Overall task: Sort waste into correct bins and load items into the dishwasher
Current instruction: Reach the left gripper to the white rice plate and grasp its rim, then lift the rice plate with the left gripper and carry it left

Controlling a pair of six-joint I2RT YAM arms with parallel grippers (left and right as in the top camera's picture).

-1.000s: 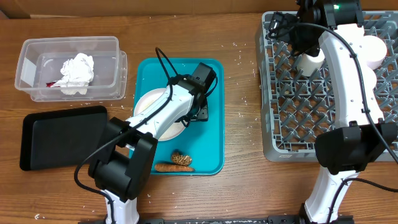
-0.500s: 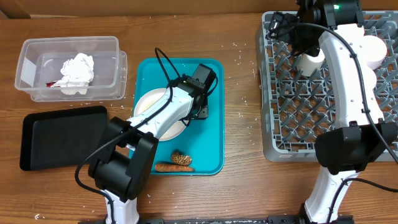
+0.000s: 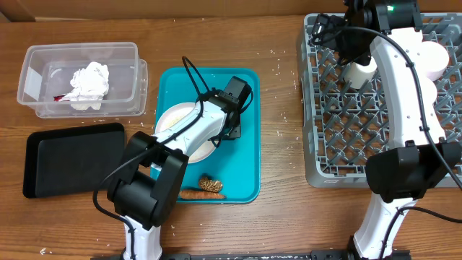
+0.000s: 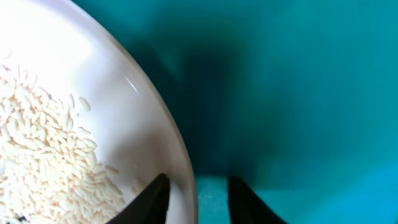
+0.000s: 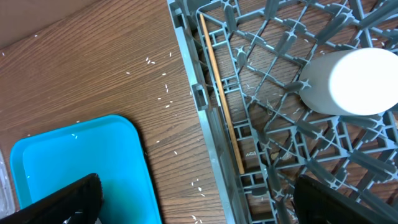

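Note:
A round white plate (image 3: 180,133) with white rice grains (image 4: 43,155) lies on the teal tray (image 3: 245,162). My left gripper (image 3: 229,133) is closing and low at the plate's right edge. In the left wrist view its fingers (image 4: 198,200) straddle the plate rim (image 4: 180,155), the right finger clear of it. An orange carrot piece (image 3: 191,193) and a brown lump (image 3: 211,185) lie at the tray's front. The clear tub (image 3: 43,58) holds crumpled tissue (image 3: 88,83). My right gripper (image 5: 199,199) is open and empty above the grey dish rack's (image 3: 317,155) left edge.
A flat black tray (image 3: 72,155) lies left of the teal tray. The rack holds a white cup (image 3: 359,72), a white bowl (image 3: 435,61) and a wooden chopstick (image 5: 221,93) along its left wall. Loose rice grains are scattered on the wooden table (image 5: 112,68).
The left wrist has shifted very slightly at the plate's edge. The right arm has not moved.

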